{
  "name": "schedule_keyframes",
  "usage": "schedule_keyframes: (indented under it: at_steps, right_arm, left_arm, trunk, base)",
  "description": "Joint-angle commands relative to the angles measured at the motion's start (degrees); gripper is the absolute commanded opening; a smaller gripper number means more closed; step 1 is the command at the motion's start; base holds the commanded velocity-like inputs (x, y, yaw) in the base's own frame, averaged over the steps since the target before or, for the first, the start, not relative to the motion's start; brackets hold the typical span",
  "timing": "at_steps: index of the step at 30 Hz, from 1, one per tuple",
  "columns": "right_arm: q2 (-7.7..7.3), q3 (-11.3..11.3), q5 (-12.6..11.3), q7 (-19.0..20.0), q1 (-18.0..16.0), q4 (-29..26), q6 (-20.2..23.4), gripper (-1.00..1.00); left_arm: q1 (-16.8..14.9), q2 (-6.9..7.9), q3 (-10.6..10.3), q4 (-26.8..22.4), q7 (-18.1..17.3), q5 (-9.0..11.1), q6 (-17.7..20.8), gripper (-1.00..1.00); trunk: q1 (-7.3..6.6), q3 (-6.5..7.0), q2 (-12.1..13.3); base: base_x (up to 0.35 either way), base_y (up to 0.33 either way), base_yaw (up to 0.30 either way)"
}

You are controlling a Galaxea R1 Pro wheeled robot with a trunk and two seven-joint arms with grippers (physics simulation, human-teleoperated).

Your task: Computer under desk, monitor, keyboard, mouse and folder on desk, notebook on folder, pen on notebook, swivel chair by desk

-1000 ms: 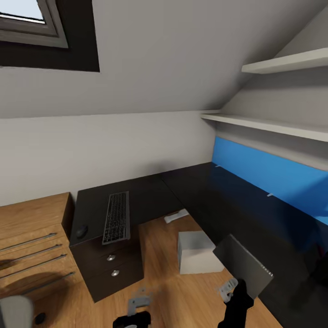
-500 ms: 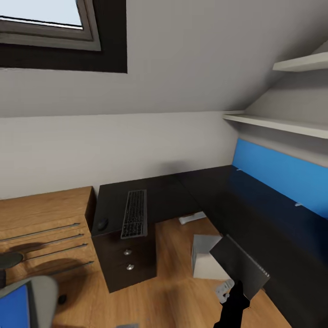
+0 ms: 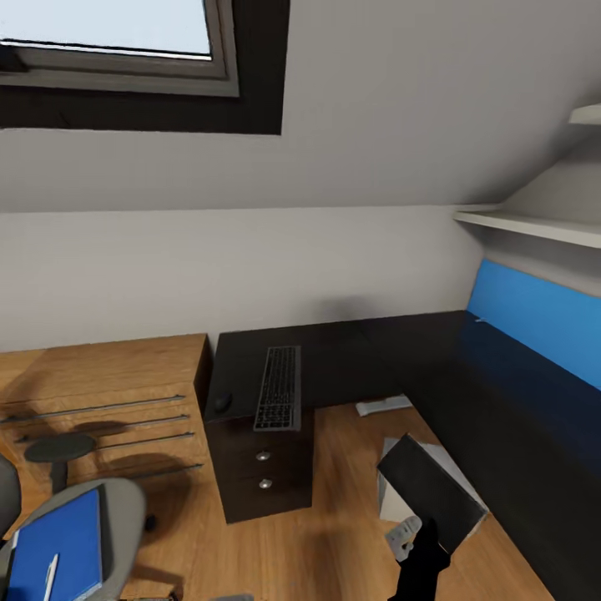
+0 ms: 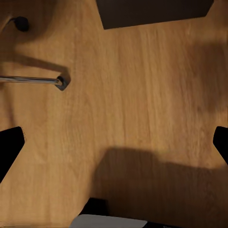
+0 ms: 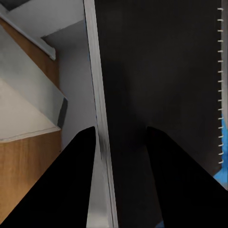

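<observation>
Black notebook (image 3: 430, 491) sits clamped edge-on between the right tool's (image 5: 121, 142) fingers.

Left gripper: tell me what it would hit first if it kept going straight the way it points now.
Most likely the bare wooden floor: the left wrist view looks straight onto it between the open jaws. A chrome chair leg and the desk drawer unit lie off to the sides. Depth is unclear.

No legible text, labels, brands, numbers or signs. Keyboard (image 3: 278, 388) keycaps on the tabletop (image 3: 351, 355) too small to resolve. Folder (image 3: 57, 544) cover plain blue. Notebook cover between the fingers (image 5: 71, 185) plain black.
</observation>
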Motion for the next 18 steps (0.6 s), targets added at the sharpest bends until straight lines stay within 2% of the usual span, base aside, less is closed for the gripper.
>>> schedule_keyframes:
  at_steps: [1,8,13,18]
  right_arm:
    - [0.00,0.2,0.3,-0.1,0.0,0.0,0.5,-1.00]
    - [0.02,0.8,0.3,-0.1,0.0,0.2,0.5,-1.00]
    - [-0.01,0.9,0.3,-0.1,0.0,0.2,0.5,-1.00]
    - [-0.03,0.9,0.3,-0.1,0.0,0.1,0.5,-1.00]
  left_arm:
    - [-0.1,0.02,-0.5,0.0,0.3,0.6,-0.5,1.00]
    - [-0.1,-0.05,-0.5,0.0,0.3,0.6,-3.3,1.00]
    - [-0.1,-0.08,-0.6,0.0,0.3,0.6,-3.9,1.00]
    - [-0.1,-0.35,-1.6,0.0,0.3,0.6,-4.0,1.00]
  trunk:
    - [0.01,-0.07,-0.1]
    - [0.01,-0.07,-0.1]
    - [0.01,-0.07,-0.1]
    - [0.01,-0.07,-0.1]
  base:
    - [0.000,0.000,0.273]
    - [0.000,0.000,0.273]
    - [0.000,0.000,0.273]
    - [0.000,0.000,0.273]
